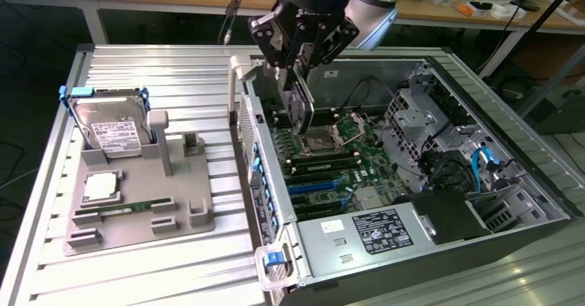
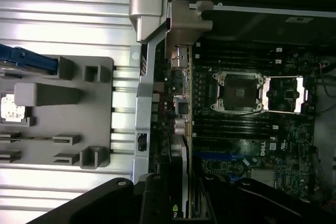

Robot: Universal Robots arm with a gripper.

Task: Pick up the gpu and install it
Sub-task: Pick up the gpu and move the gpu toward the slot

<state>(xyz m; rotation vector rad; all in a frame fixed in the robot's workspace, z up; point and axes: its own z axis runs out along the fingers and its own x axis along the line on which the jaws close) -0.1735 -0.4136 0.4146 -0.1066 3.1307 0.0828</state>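
Gpu (image 1: 302,111) upright, seemingly gripped, above motherboard (image 1: 357,162)

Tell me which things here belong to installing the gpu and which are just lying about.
Part of the job:
gpu, gripped by the end effector over the open case
computer case
motherboard

Lying about:
hard drive
silver square chip
memory stick
grey holder tray they sit on
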